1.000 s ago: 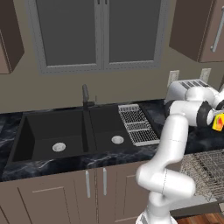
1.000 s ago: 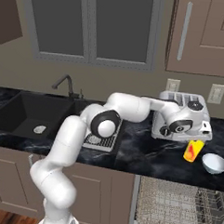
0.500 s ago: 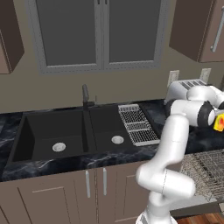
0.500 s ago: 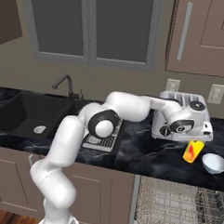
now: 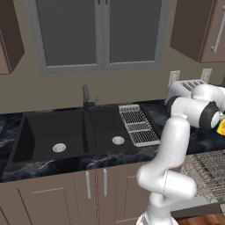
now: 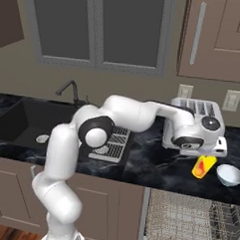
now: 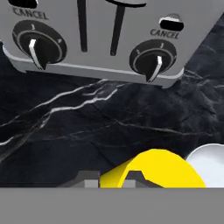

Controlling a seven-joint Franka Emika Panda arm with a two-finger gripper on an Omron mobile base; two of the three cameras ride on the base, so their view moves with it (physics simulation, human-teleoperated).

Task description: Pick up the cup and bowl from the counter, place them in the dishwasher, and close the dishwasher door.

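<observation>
Pincer [image 7: 110,181] sits low against the yellow plastic cup [image 7: 153,168], its two dark tips drawn narrow with the cup's rim apparently caught between them; I judge this a grip on the cup's wall, though the contact itself lies at the very edge of the hand view. The cup hangs tilted above the black stone worktop with white marble veins [image 6: 154,166], in front of the silver four-slot toaster [image 6: 196,123], with the small white round bowl [image 6: 229,175] just beside the cup, on the side away from the toaster's middle. Below the toaster's end of the worktop, the dishwasher's grey wire-mesh rack [image 6: 186,220] stands pulled out.

The step in hand looks like carrying the lifted cup toward the dishwasher. To do it well, the grip should stay firm on the way, since a thin rim hold can let the cup swing or slip. A path clear of the worktop, kept away from the toaster front and the bowl, would avoid knocking either while carrying toward the rack.
</observation>
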